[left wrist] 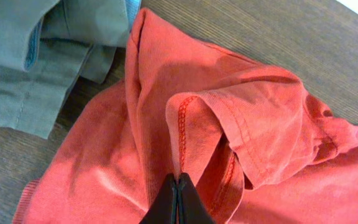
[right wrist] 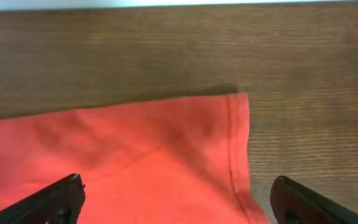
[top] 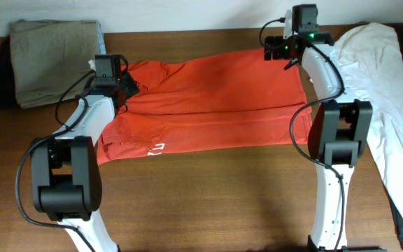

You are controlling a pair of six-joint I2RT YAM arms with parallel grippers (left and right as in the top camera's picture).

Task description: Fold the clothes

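My left gripper pinched a fold of the shirt; my right gripper hung wide open above its hem.

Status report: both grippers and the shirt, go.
Left gripper shut on T-shirt sleeve fabric. Right gripper open over the hem corner. Khaki garments crowd the left end; white cloth lies right.

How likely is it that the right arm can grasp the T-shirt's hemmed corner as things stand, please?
Probably yes: the right gripper is open and poised astride the corner of the T-shirt, which lies flat on the table with nothing covering it.
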